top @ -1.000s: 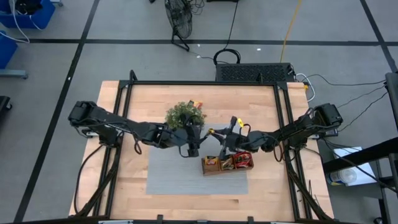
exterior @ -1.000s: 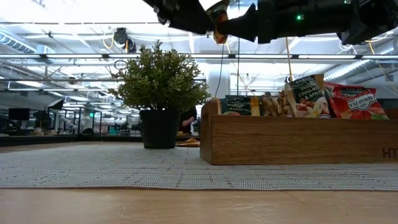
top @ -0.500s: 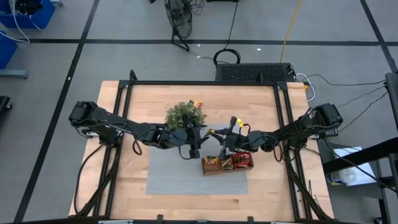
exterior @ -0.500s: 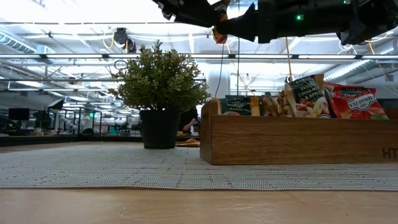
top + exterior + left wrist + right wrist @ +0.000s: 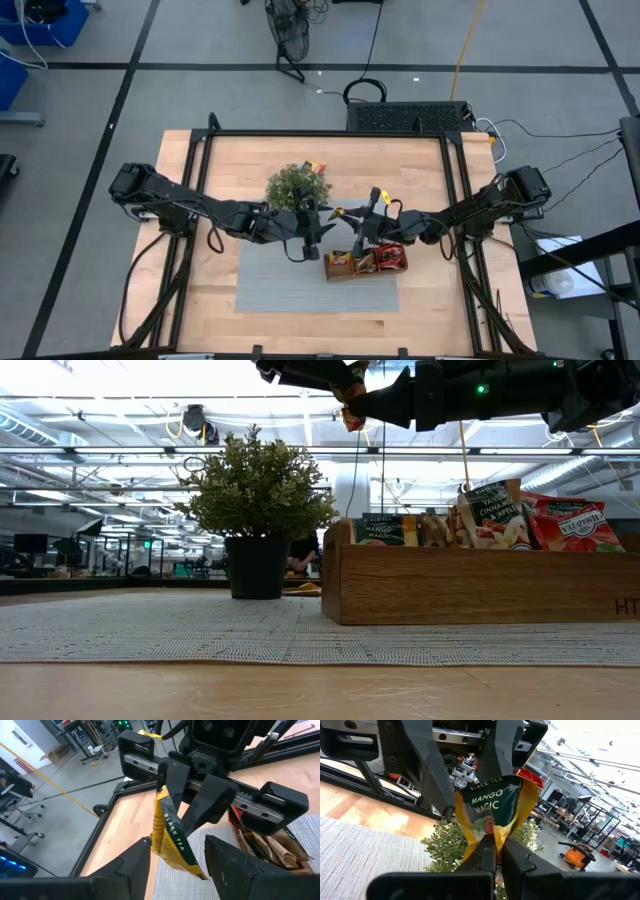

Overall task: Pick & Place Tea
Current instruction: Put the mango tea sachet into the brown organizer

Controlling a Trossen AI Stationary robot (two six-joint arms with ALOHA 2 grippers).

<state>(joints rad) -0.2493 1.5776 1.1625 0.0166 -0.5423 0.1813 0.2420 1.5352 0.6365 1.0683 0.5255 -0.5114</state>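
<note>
My right claw (image 5: 192,827) pinches the mango tea sachet (image 5: 171,836) while my left claw (image 5: 462,767) stands wide around it; releasing early could drop it.

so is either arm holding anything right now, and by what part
The right gripper pinches a yellow Mango Magic tea sachet by one edge, above the table. The left gripper's fingers flank the opposite end without closing on it.

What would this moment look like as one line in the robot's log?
right gripper: shut on sachet | left gripper: fingers either side of sachet, open | above mat, beside tray
</note>
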